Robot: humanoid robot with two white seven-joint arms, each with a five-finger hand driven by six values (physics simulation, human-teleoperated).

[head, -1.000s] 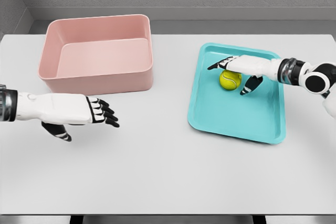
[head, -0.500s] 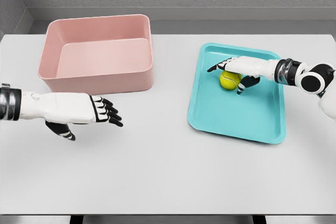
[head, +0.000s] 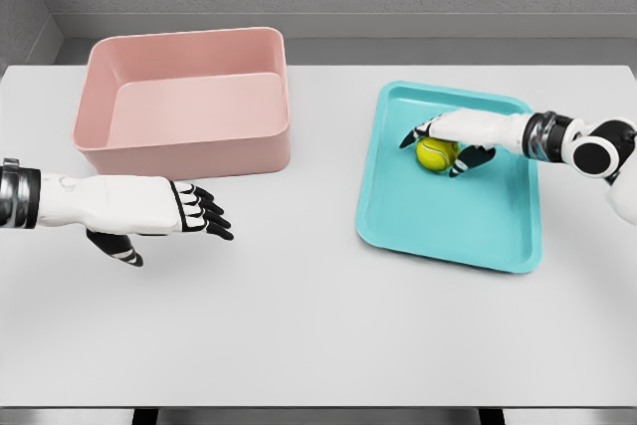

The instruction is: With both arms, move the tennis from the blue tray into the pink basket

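A white table [head: 299, 325] stands against a grey wall. At the rear left sits the pink basket [head: 185, 102], upright and holding nothing. To the right lies the blue tray [head: 448, 216], flat on the table and well apart from the basket. The only thing in the tray is the yellow-green ball [head: 435, 153], lying in its rear half. The right hand [head: 460, 136] reaches in from the right edge and sits over the ball, fingers curved down around its far side and thumb [head: 472, 159] against its near right side, touching it; the ball rests on the tray floor. The left hand [head: 149, 208] hangs above the bare table in front of the basket, fingers loosely extended toward the right, grasping nothing. Bare tabletop separates basket and tray.
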